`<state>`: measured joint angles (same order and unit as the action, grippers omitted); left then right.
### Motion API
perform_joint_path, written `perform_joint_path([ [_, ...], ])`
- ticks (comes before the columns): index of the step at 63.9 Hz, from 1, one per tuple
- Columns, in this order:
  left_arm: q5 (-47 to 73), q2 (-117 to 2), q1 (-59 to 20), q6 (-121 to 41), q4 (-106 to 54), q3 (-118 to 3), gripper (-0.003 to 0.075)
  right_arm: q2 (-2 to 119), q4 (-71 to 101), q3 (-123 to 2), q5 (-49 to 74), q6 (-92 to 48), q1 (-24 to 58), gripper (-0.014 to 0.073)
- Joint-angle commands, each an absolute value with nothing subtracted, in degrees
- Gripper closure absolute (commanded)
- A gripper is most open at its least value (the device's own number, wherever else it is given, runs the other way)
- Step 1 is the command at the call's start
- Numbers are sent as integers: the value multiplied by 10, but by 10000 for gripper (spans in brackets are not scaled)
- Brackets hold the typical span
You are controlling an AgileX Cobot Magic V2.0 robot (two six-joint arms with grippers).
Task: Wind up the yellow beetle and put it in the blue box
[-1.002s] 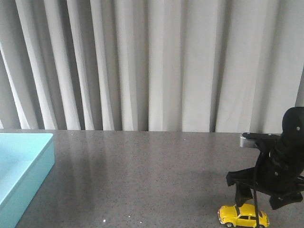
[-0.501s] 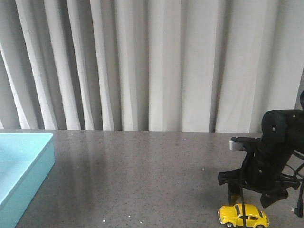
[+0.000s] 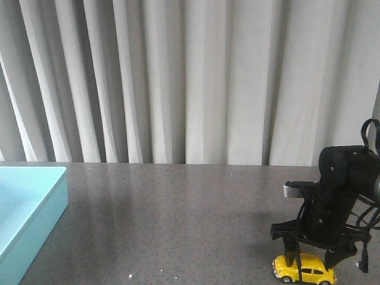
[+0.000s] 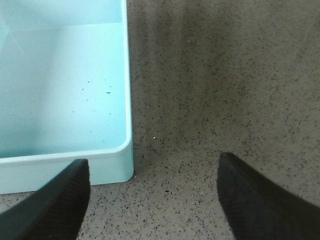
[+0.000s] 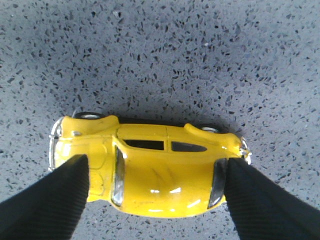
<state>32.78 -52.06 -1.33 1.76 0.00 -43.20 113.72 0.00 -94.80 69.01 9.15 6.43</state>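
Observation:
The yellow beetle (image 3: 304, 268) stands on its wheels on the grey table at the front right, nose to the left. My right gripper (image 3: 310, 260) is down over it and open. In the right wrist view the beetle (image 5: 150, 170) lies lengthwise between the two black fingers (image 5: 45, 205), one at the hood and one at the rear window. My right gripper (image 5: 156, 163) straddles the car. The blue box (image 3: 29, 202) sits at the left edge. My left gripper (image 4: 152, 165) is open and empty above bare table, just off the near corner of the blue box (image 4: 60, 90).
A pale pleated curtain (image 3: 190, 77) hangs behind the table's far edge. Speckled grey tabletop (image 3: 178, 219) stretches between the blue box and the beetle. Black cables hang off the right arm (image 3: 368, 225).
My right gripper has shifted left and dropped lower, so its fingers now reach down around the beetle. The beetle and the blue box have not moved.

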Motion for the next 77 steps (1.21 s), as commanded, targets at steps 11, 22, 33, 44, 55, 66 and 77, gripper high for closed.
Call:
perform_joint_path([
  [11,293,-519,-13,20,-3,-450,196,1123,0,-958,696,88,61,49],
  [22,293,-519,-13,20,-3,-450,196,1123,-33,-958,717,81,61,49],
  [33,293,-519,-13,20,-3,-450,196,1123,-26,-958,729,53,44,49],
  [44,293,-519,-13,20,-3,-450,196,1123,-22,-958,738,23,-4,49],
  [55,293,-519,-13,20,-3,-450,196,1123,-76,-957,738,-8,-41,50],
  [66,293,-519,-13,20,-3,-450,196,1123,-105,-957,738,-20,-86,50],
  [77,293,-519,-13,20,-3,-450,196,1123,-81,-957,738,-62,-147,50],
])
